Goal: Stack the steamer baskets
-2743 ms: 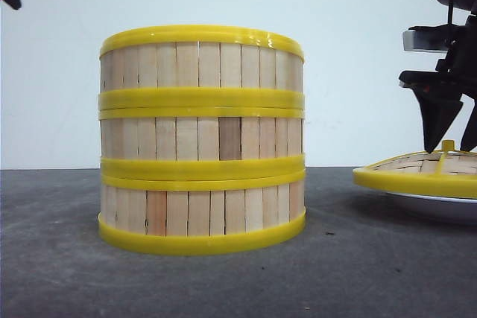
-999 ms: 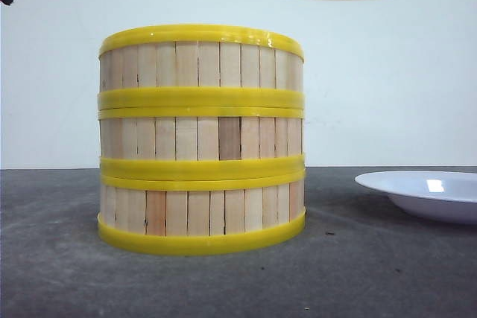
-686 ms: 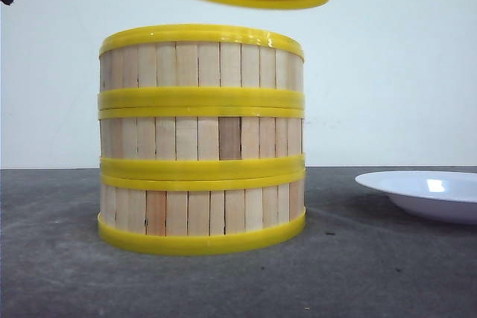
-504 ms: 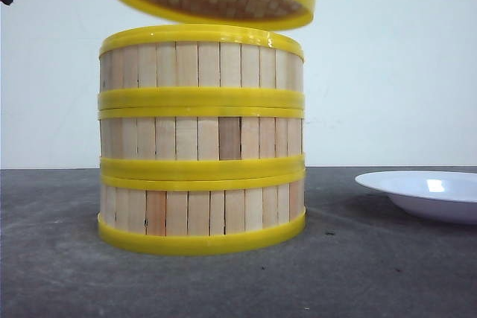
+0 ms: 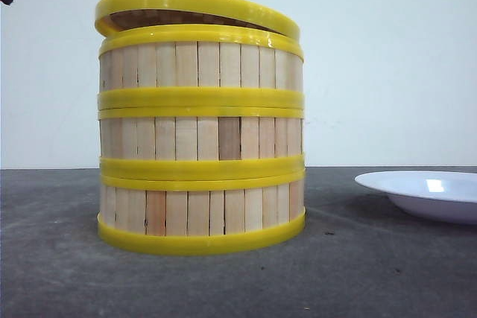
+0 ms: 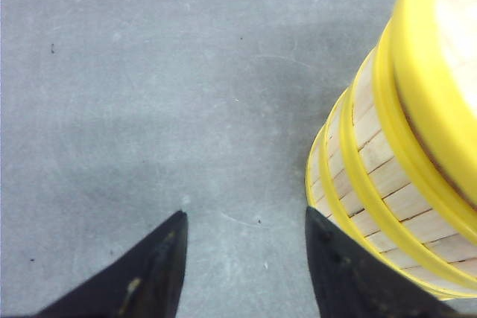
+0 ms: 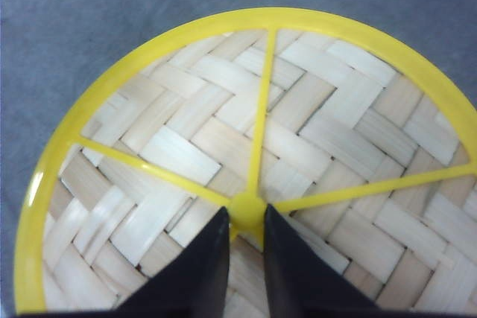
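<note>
Counter: steamer baskets three high, stack complete, mid-counter, white plate well apart to stack's right.
Lid: off plate half a second back hovering; now down on stack's top rim, tilted, left edge raised, not seated.
Right gripper: fingers clenched on lid knob.
Left gripper: fingers released, raised left of stack, near top height.
Judgement: only levelling and letting go remains.

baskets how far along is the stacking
Done: the three baskets stand in one straight stack on the table. In hand: the right gripper holds the lid by its knob, tilted on the top rim, not seated. Left: settle it flat and let go. The left gripper is open beside the stack.
</note>
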{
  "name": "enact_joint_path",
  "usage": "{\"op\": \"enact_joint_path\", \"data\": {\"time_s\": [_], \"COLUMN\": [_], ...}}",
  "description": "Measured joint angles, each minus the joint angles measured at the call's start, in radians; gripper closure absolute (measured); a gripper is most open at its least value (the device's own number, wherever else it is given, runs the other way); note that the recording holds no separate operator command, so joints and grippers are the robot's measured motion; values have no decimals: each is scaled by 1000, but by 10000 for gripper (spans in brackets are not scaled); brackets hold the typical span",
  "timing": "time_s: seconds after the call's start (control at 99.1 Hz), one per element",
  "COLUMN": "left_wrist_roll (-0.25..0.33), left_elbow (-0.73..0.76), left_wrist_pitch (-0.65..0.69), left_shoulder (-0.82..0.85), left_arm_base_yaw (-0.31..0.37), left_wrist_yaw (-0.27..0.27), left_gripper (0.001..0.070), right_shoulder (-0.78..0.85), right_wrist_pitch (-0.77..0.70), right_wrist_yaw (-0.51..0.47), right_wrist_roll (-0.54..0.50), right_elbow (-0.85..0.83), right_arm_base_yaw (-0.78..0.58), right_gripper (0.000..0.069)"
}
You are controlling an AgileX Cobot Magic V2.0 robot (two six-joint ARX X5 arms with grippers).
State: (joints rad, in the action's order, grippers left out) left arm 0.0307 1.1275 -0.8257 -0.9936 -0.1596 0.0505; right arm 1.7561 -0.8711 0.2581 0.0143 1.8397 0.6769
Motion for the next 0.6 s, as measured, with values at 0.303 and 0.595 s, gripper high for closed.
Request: {"op": "enact_joint_path", "data": {"time_s": [0.303,0.595], "left_wrist_roll": [0,0], "left_elbow": [0,0], "left_wrist_pitch": [1,0], "left_shoulder": [0,0], "left_arm_base_yaw": [0,0], "left_wrist_yaw": [0,0], "left_gripper": [413,413], "right_shoulder": [25,25], "right_wrist_pitch": [-10,-14], "right_wrist_yaw": [0,0], "right_wrist_roll": [14,20], "right_elbow": [2,3], "right_arm_base_yaw": [0,0], "right_gripper": [640,640]}}
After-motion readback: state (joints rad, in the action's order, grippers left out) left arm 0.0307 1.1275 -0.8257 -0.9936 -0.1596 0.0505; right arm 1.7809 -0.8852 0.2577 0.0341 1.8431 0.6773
